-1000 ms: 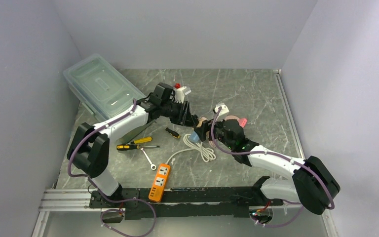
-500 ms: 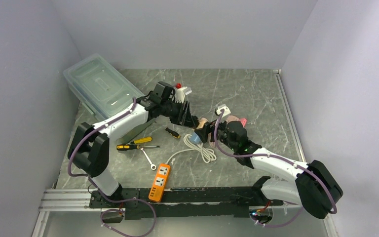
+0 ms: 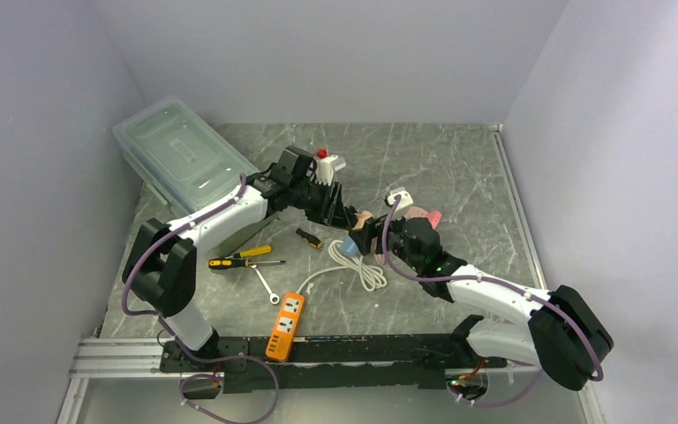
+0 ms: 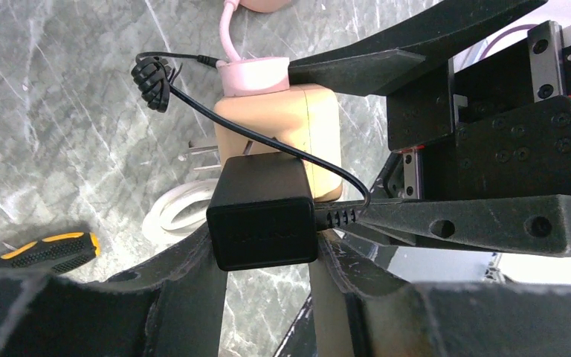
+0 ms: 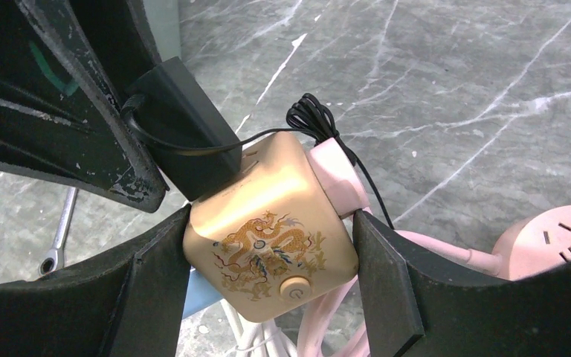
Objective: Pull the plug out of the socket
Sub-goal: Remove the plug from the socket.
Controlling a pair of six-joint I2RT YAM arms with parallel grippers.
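Top external view: grey marbled table (image 3: 459, 168), walled on three sides. Clear lidded bin (image 3: 181, 155) at far left. Left arm (image 3: 221, 216) and right arm (image 3: 494, 296) both reach in and meet mid-table. Orange power strip (image 3: 286, 325) lies at the near edge, between the arm bases. White cable coil (image 3: 362, 269) sits just below the meeting point. Yellow-black screwdriver (image 3: 240, 257) and small wrench (image 3: 267, 286) lie left of the coil.

Right claw (image 5: 270, 223) is clamped on the socket cube (image 5: 282, 178), a beige block with a gold dragon print and a round button, one finger on each side, held above the table. Left claw (image 4: 266, 242) is closed on the black plug (image 4: 264, 204), fingers pinching its two sides. The plug sits flush against one face of the cube, prongs not visible, so seated as far as can be told. A pink plug (image 4: 253, 74) with a pink cord is in another face of the cube. Thin black cord (image 4: 152, 74) from the black plug runs over the cube and ends in a small bundle beside the pink plug.
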